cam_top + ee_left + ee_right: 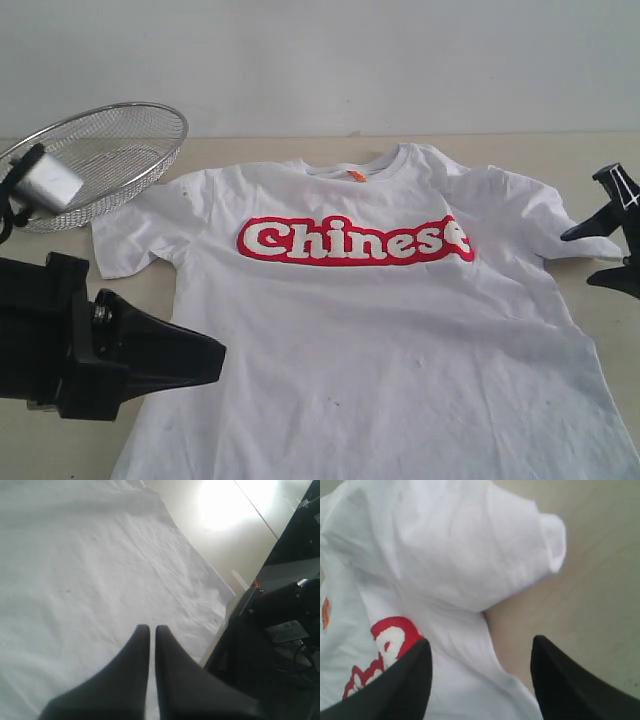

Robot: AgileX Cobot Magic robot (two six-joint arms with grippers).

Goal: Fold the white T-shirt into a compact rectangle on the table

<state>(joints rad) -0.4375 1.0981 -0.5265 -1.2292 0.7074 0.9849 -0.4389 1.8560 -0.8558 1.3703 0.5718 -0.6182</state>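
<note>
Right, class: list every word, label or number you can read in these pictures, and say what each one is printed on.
"Chinese": lettering, white on red, across the chest of the white T-shirt; the last letter is creased.
Orange neck tag: too small to read.
Grey label on the dark equipment in the left wrist view: blurred, unreadable.

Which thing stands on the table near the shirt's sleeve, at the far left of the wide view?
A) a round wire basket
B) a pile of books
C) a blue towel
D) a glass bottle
A: in the wide view a round wire basket stands on the table, close to one sleeve of the T-shirt.
</note>
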